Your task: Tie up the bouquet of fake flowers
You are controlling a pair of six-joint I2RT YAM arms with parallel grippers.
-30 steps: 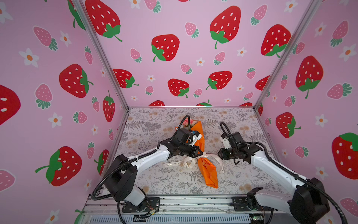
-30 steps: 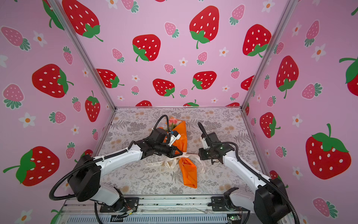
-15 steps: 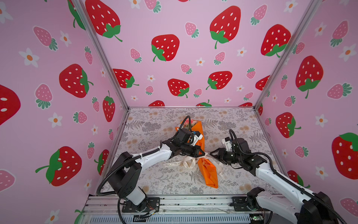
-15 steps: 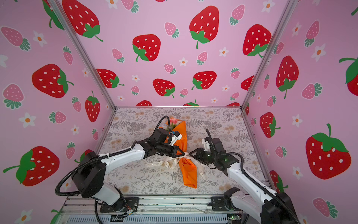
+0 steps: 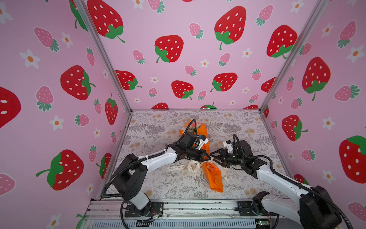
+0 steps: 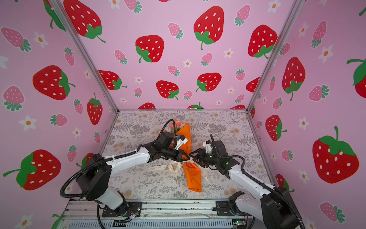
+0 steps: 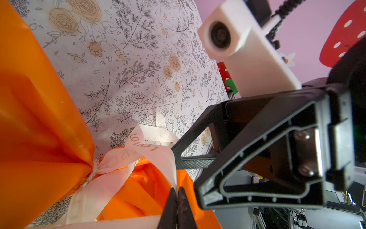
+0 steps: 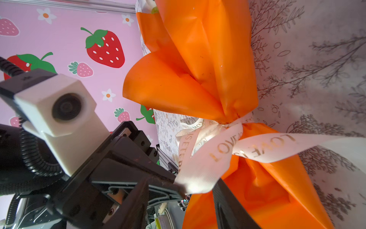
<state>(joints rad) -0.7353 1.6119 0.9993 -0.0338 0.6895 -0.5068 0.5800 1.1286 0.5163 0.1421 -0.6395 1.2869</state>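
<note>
The left claw pinches the cream ribbon tied round the orange paper.

Wrapped bouquet, ribbon on floral tabletop

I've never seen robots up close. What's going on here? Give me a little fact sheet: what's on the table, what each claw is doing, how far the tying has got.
setting: floral-print table, strawberry-print walls
main item: bouquet of fake flowers, lying flat in orange wrapping paper
ribbon: cream, gold lettering, knotted round the wrap's narrow waist
left gripper: shut on a ribbon loop
right gripper: open, tips close to that same loop, gripping nothing
progress: knot in place; bow apparently unfinished
</note>
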